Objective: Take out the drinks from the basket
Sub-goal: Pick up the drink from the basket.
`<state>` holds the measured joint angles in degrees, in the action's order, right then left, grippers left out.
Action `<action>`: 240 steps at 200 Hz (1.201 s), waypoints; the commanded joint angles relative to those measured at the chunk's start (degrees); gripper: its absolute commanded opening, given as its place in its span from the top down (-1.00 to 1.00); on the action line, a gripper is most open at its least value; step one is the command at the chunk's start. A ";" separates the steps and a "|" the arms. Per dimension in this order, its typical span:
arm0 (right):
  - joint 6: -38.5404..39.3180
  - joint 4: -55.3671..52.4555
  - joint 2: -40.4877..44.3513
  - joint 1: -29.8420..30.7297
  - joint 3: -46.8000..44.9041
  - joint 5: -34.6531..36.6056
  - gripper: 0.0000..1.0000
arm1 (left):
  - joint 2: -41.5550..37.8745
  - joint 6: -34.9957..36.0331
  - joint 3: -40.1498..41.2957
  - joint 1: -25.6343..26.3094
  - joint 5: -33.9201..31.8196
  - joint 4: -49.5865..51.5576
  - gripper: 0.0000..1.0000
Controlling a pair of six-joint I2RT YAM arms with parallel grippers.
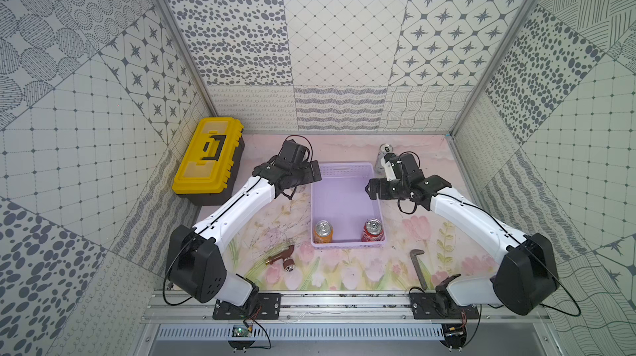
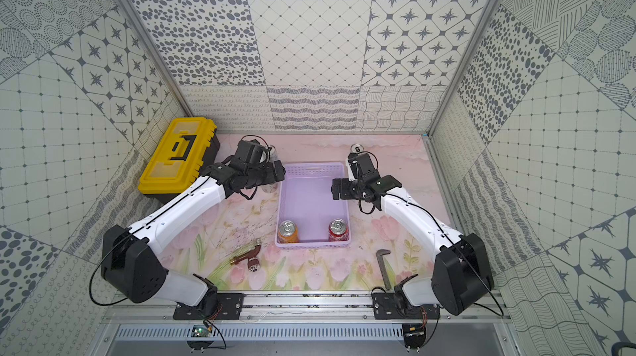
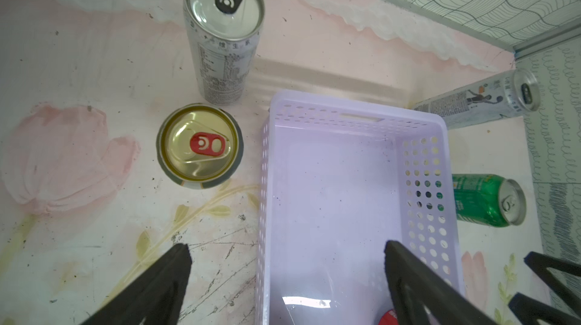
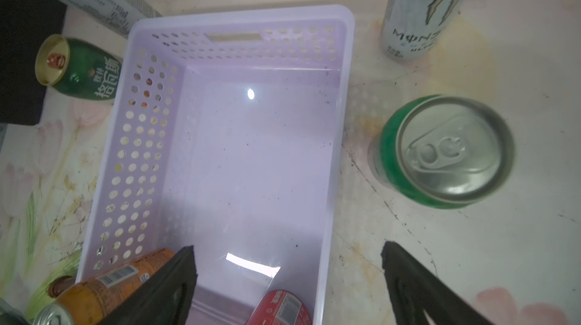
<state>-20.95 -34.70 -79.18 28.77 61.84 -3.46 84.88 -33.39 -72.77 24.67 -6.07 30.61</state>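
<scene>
Cans stand partly in the lavender basket (image 1: 344, 196) and partly on the floral mat (image 1: 344, 268). The basket is shallow, with rows of round holes in its walls and a bare floor. It holds only the orange can (image 1: 322, 232) and the red can (image 1: 372, 230), both upright and silver-topped, one in each corner of the end behind both pairs of fingertips.

The left gripper (image 3: 286, 246) is spread wide and empty, straddling one long wall of the basket: one finger over the mat, one over the basket floor. Ahead of the mat-side fingertip stands the dark green-and-white can (image 3: 199, 147), gold-topped with a red tab, near the wall but apart from it. Beyond that stands a tall white-silver can (image 3: 223, 34) with fine print and a black tab.

The right gripper (image 4: 287, 248) is likewise splayed and holds nothing, straddling the opposite wall. Ahead of its mat-side fingertip stands the green can (image 4: 446, 153). Farther on is a second tall white-silver can (image 4: 421, 9) with a claw-mark logo.
</scene>
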 commanded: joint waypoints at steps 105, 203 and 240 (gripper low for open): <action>5.04 -13.93 5.55 11.98 -2.21 4.15 -0.81 | -5.70 -1.38 5.89 2.08 4.14 0.24 -1.00; 5.92 -15.91 4.54 15.99 -3.18 3.74 -0.59 | -3.42 -1.59 5.01 2.08 4.57 0.85 -0.99; 6.36 -15.90 2.66 17.15 -3.07 5.14 -0.55 | -3.25 -1.59 4.75 2.12 4.66 1.11 -1.00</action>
<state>-15.59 -50.98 -75.02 45.12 59.07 0.30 81.34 -34.70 -67.22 26.63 -2.20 31.14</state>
